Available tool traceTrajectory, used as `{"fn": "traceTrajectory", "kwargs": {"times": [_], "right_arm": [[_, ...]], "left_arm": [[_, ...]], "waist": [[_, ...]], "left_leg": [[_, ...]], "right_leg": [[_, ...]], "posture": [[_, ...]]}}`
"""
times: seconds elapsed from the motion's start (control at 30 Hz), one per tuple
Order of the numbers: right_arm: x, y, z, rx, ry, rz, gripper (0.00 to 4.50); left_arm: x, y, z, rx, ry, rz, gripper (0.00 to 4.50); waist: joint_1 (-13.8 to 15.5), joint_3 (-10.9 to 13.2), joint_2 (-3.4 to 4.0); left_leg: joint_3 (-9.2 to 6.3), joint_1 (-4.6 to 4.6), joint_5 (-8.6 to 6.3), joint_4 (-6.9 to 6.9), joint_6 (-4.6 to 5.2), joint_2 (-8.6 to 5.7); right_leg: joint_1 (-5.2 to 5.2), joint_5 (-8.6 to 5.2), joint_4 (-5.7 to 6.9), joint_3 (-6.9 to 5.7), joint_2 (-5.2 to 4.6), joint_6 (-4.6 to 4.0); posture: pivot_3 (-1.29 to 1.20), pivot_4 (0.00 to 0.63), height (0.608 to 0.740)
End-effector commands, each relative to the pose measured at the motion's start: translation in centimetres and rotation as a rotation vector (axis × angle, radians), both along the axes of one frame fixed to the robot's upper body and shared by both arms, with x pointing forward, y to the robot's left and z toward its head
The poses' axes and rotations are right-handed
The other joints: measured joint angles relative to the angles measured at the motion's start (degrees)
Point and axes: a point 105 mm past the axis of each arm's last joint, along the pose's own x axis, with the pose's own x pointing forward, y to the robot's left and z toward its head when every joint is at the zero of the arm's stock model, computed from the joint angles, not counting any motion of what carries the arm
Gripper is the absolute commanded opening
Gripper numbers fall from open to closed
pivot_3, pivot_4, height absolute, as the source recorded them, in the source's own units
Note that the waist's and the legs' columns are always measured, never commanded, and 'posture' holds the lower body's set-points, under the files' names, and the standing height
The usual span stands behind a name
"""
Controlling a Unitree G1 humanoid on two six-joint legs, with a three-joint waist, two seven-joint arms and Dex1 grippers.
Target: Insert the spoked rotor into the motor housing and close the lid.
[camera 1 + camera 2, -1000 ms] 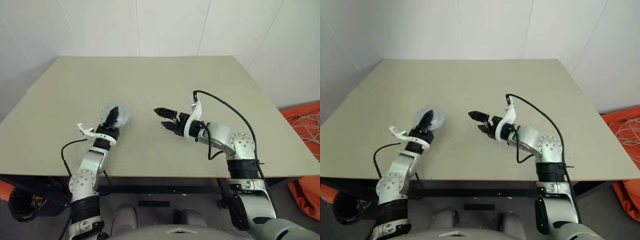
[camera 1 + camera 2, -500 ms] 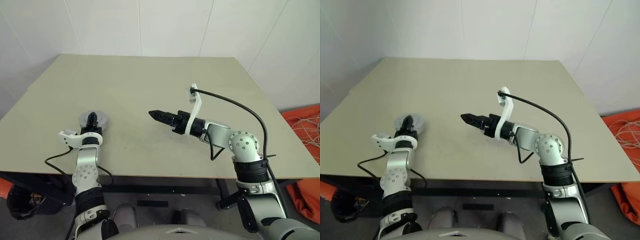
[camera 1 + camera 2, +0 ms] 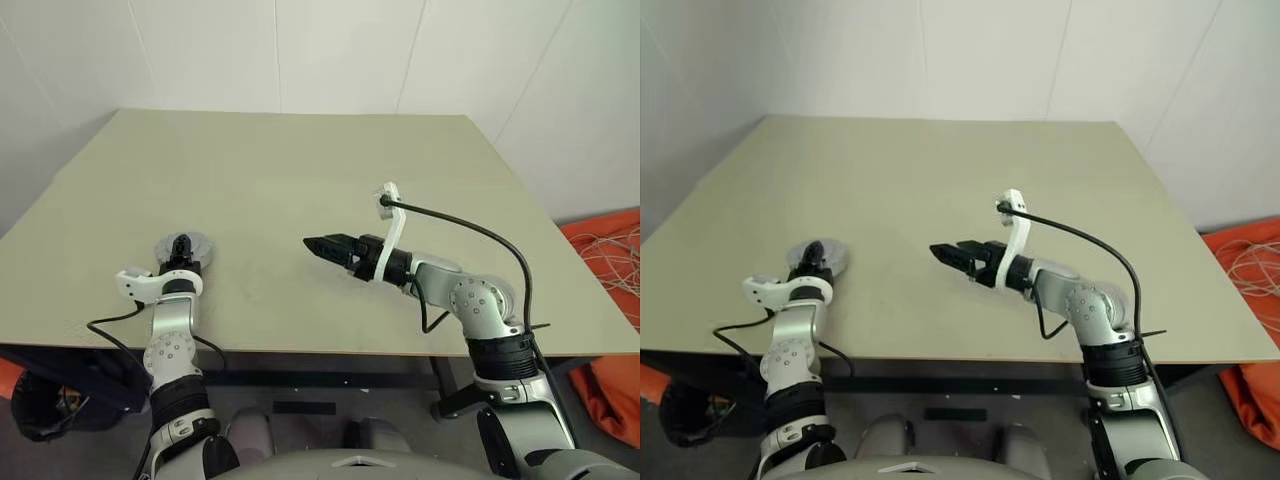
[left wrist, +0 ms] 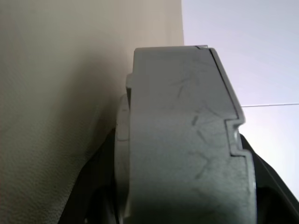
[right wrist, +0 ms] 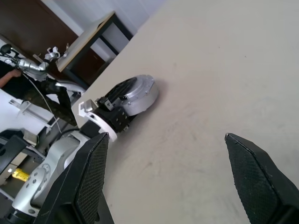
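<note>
- We see the left gripper (image 3: 181,246) closed on a round silver-grey metal piece (image 3: 187,246) — the two black fingers clamp across it, one on each side.
- In the left wrist view the piece (image 4: 187,140) sits edge-on between the fingers, a grey stepped rim close in front of the camera; we cannot tell from this side whether it is the motor housing, the spoked rotor or the lid.
- In the right wrist view the same piece (image 5: 135,95) rests low on the tabletop (image 5: 210,70), near its left front edge, with a black finger of the left gripper (image 5: 114,100) lying across it.
- The right gripper (image 3: 322,244) stands wide open and holds nothing — its fingers (image 5: 254,179) are spread far apart and touch no object.
- The right gripper hangs above the middle of the tabletop (image 3: 300,160), pointing toward the robot's left.
- The held piece lies well apart from the right gripper, off beyond its fingertips to the robot's left.
</note>
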Motion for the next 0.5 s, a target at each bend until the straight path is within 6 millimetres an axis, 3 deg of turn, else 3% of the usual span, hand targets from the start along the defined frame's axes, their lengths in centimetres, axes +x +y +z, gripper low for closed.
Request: {"fn": "traceTrajectory", "kwargs": {"times": [0.03, 0.23, 0.4, 0.43, 0.5], "right_arm": [[-0.1, 0.2, 1.1, 0.021, -0.048, 0.006, 4.50], [0.0, 0.3, 0.9, 0.011, -0.043, 0.002, 4.50], [0.2, 0.4, 0.8, 0.005, -0.038, -0.002, 4.50], [0.2, 0.4, 0.7, 0.004, -0.037, -0.002, 4.50], [0.3, 0.5, 0.7, 0.001, -0.035, -0.002, 4.50]], "left_arm": [[0.0, 0.3, 0.2, -0.012, 0.009, 0.025, 2.12], [-1.0, 0.4, -1.0, 0.016, 0.158, 0.046, 2.12], [-1.7, -0.1, -0.8, 0.027, 0.191, 0.041, 2.12], [-1.8, -0.2, -0.7, 0.027, 0.192, 0.039, 2.85], [-2.0, -0.2, -0.8, 0.027, 0.202, 0.040, 3.35]], "waist": [[-0.08, 0.00, 0.01], [-0.33, -0.01, 0.01], [-0.53, -0.01, 0.00], [-0.54, -0.01, 0.00], [-0.54, -0.01, 0.00]], "left_leg": [[0.00, 0.01, 0.00, 0.00, 0.00, 0.00], [0.03, 0.66, -0.08, -0.02, 0.13, -0.02], [0.05, 0.77, -0.12, -0.04, 0.21, 0.00], [0.05, 0.77, -0.12, -0.04, 0.20, 0.02], [0.05, 0.76, -0.12, -0.04, 0.20, 0.02]], "right_leg": [[0.07, 0.00, 0.00, 0.01, 0.00, 0.00], [0.52, -0.02, -0.09, 0.04, -0.01, 0.00], [0.60, -0.03, -0.09, 0.06, 0.02, -0.01], [0.58, -0.03, -0.09, 0.06, 0.04, -0.01], [0.54, -0.04, -0.09, 0.06, 0.05, -0.02]], "posture": [[0.00, 0.000, 0.740], [0.00, 0.000, 0.740], [0.00, 0.000, 0.740], [0.00, 0.000, 0.740], [0.00, 0.000, 0.740]]}}
